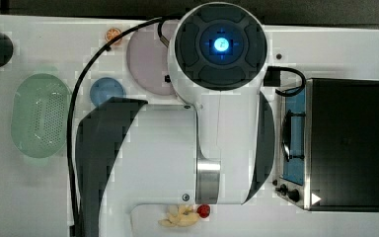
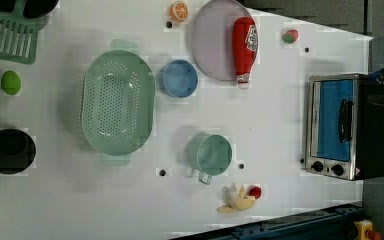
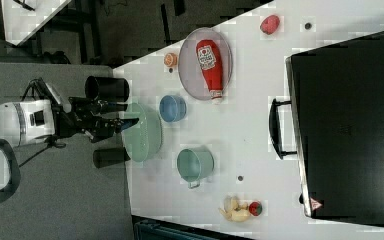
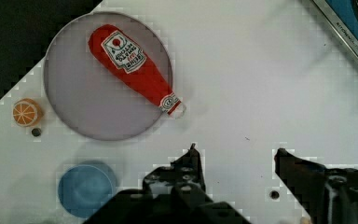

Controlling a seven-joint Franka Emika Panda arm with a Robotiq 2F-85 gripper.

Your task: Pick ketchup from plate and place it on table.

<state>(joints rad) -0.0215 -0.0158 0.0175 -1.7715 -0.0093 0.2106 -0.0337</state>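
Jaws of the gripper [image 4: 235,151] apart, empty, above tabletop [image 4: 261,84]; ketchup [image 4: 133,70] lies flat across plate [image 4: 74,107], cap end overhanging rim.

The ketchup bottle [image 4: 133,70] is red with a white label and lies flat on the plate [image 4: 79,107]. Its white cap sticks out over the plate's rim, above the tabletop [image 4: 261,84]. The plate is round, dull mauve-pink, and sits near the white tabletop's edge.
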